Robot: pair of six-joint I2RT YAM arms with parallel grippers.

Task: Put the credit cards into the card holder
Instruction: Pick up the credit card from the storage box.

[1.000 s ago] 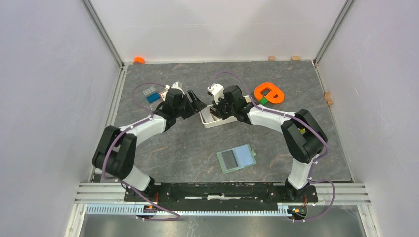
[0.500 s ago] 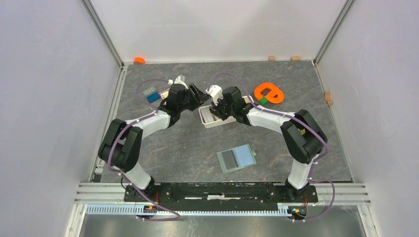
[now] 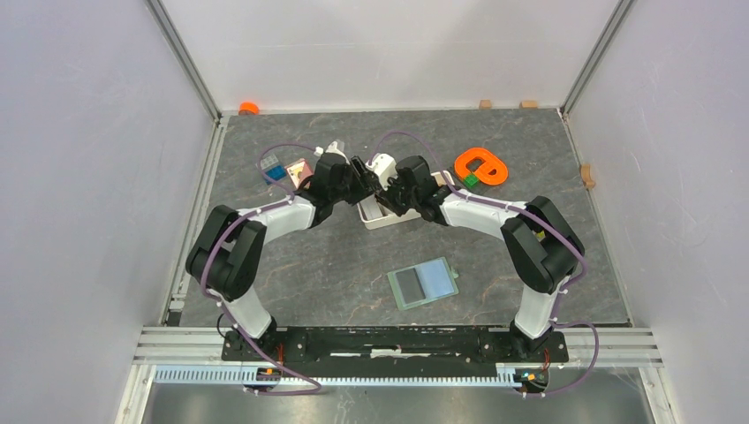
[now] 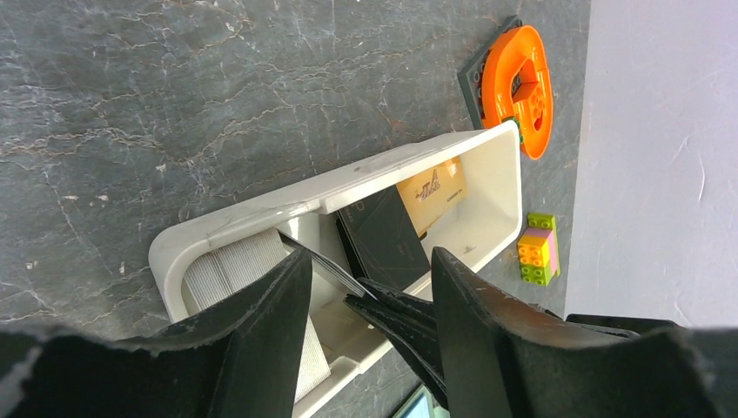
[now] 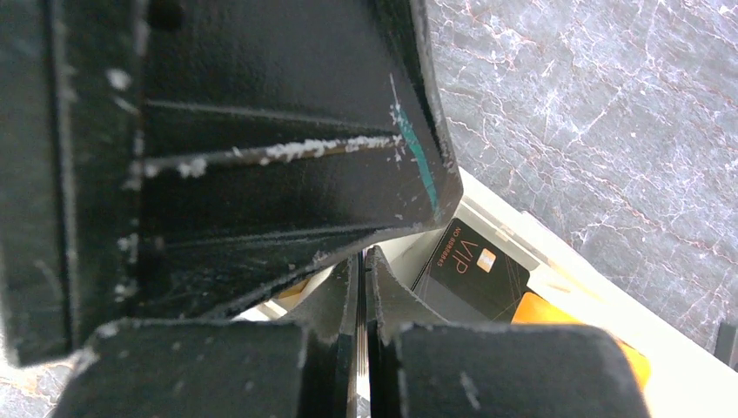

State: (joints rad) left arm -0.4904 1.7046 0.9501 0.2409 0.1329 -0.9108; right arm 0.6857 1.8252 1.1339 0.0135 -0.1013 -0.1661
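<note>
The card holder (image 3: pixel 424 283) lies open on the table, sage-green with a pale blue inside and a dark card on its left half. My right gripper (image 3: pixel 382 195) reaches into the white tray (image 3: pixel 389 223) and is shut on a thin dark credit card, seen edge-on in the right wrist view (image 5: pixel 359 292) and in the left wrist view (image 4: pixel 324 265). A black VIP card (image 5: pixel 474 266) and a tan card (image 4: pixel 432 186) lie in the tray. My left gripper (image 3: pixel 360 170) is open, and its two fingers straddle the right gripper's tips and the held card over the tray.
An orange ring-shaped toy (image 3: pixel 480 167) lies right of the tray, with a green and pink brick (image 4: pixel 539 249) beside it. Blue bricks (image 3: pixel 275 170) lie at the far left. An orange cap (image 3: pixel 248 108) and small wooden blocks (image 3: pixel 485 103) line the back wall.
My left arm has swung right, from left of the tray to over it, and now meets the right gripper. The right gripper has barely moved and still holds the card.
</note>
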